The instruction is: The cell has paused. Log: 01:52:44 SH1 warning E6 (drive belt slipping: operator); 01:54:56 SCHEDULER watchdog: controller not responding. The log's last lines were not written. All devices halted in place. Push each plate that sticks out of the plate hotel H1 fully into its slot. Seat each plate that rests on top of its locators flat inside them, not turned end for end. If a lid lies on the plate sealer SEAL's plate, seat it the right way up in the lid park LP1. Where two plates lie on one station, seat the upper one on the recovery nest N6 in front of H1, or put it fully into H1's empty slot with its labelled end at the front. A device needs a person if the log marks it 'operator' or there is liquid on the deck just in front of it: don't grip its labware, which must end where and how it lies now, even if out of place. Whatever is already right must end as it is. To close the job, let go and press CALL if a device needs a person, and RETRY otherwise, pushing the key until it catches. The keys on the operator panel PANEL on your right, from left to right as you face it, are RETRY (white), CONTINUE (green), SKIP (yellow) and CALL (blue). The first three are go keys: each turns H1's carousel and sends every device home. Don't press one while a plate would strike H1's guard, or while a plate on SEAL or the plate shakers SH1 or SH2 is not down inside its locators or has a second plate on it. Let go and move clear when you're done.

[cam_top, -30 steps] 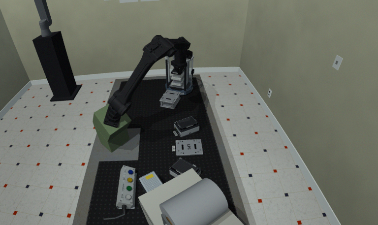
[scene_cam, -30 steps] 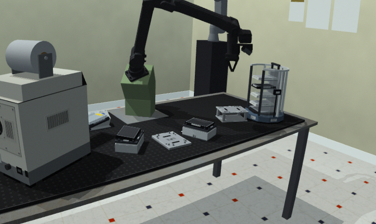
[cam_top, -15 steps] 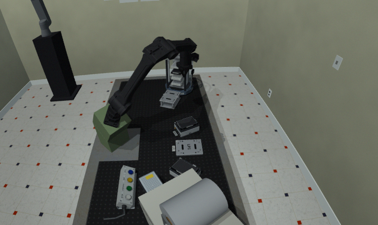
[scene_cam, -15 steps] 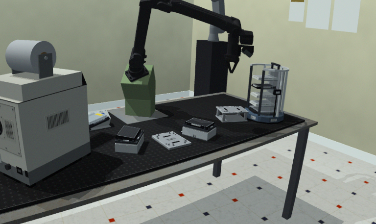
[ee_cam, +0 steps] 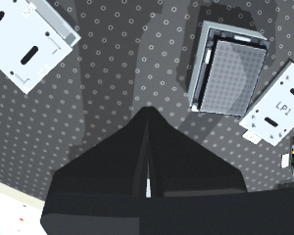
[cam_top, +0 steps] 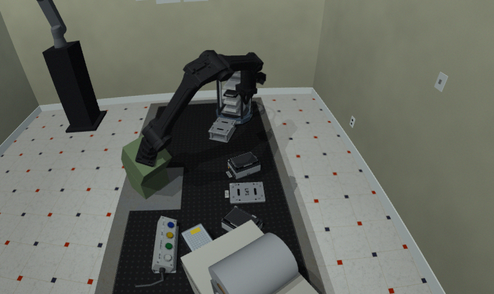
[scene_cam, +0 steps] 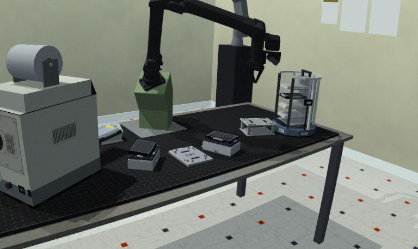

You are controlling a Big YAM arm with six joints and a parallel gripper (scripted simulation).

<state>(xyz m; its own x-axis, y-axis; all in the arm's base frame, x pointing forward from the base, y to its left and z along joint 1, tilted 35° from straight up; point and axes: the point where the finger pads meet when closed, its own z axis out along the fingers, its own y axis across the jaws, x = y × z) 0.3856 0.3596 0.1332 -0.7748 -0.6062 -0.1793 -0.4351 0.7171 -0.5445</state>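
Observation:
My gripper (cam_top: 247,100) (scene_cam: 256,79) (ee_cam: 148,117) is shut and empty. It hangs high above the deck, just in front of the plate hotel H1 (cam_top: 233,109) (scene_cam: 295,127). H1 holds light plates and one dark plate (cam_top: 230,93) (scene_cam: 289,95) on an upper shelf. The empty nest N6 (cam_top: 222,128) (scene_cam: 257,123) (ee_cam: 49,26) stands before H1. A shaker carries a dark plate (cam_top: 243,159) (scene_cam: 221,137) (ee_cam: 235,74). The lid park LP1 (cam_top: 247,199) (scene_cam: 190,157) (ee_cam: 287,92) is empty. A second shaker carries a skewed dark plate (cam_top: 237,216) (scene_cam: 143,147). SEAL (cam_top: 233,262) (scene_cam: 45,126) holds a plate with a yellow label (cam_top: 196,236) (scene_cam: 108,131).
The operator panel PANEL (cam_top: 160,256) lies at the near left of the deck, with the blue key (cam_top: 170,224) farthest and the white key (cam_top: 167,257) nearest. My green base block (cam_top: 145,170) (scene_cam: 154,101) stands at the deck's left edge. A black column with a grey arm (cam_top: 73,83) stands on the floor.

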